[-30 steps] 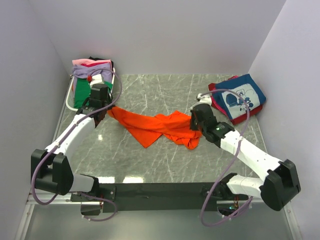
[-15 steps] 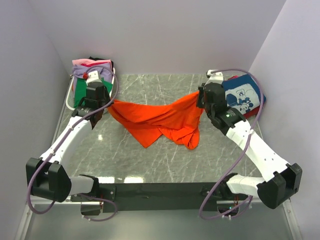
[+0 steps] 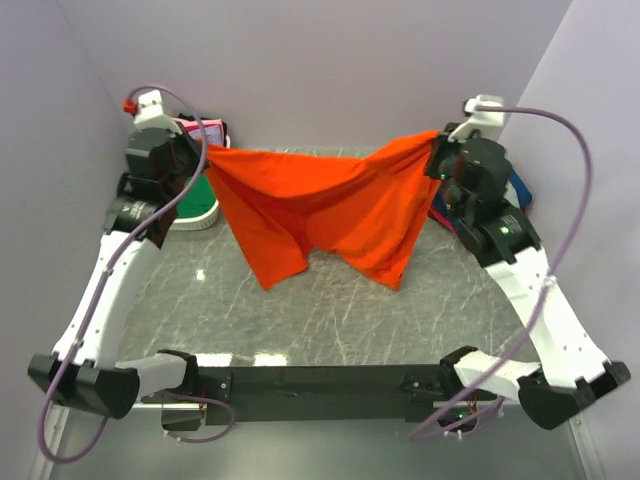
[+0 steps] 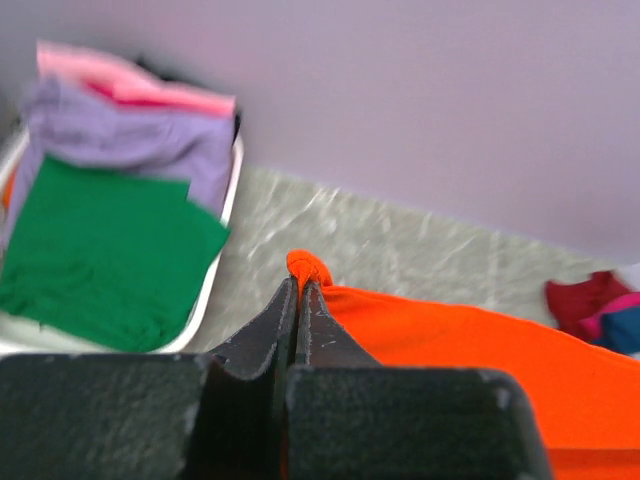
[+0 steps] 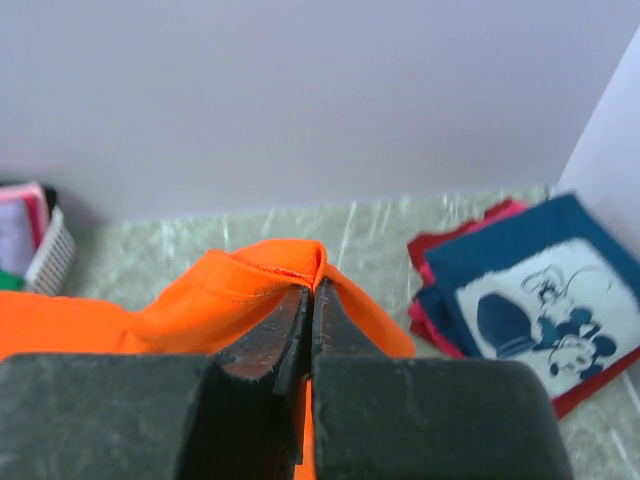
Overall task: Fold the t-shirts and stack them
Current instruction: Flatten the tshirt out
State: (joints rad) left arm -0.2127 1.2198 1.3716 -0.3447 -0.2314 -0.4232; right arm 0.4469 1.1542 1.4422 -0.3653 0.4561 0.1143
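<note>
An orange t-shirt point(image 3: 320, 205) hangs stretched in the air between both arms, its lower folds drooping toward the marble table point(image 3: 330, 310). At the back left my left gripper point(image 3: 205, 152) is shut on one corner of the shirt point(image 4: 308, 268). At the back right my right gripper point(image 3: 436, 148) is shut on the other corner of that shirt point(image 5: 290, 265). A folded stack with a navy printed tee point(image 5: 545, 290) on top over red and pink ones lies at the back right. Green point(image 4: 100, 250), lavender point(image 4: 110, 135) and pink tees lie in a white basket point(image 4: 215, 275).
The basket point(image 3: 195, 215) stands at the back left corner, partly behind my left arm. Walls close in the table on the left, back and right. The arm bases sit on a black rail point(image 3: 320, 382) at the near edge.
Both arms have risen and spread apart toward the back corners, lifting the orange shirt off the table. It now hangs stretched between them instead of lying crumpled.
</note>
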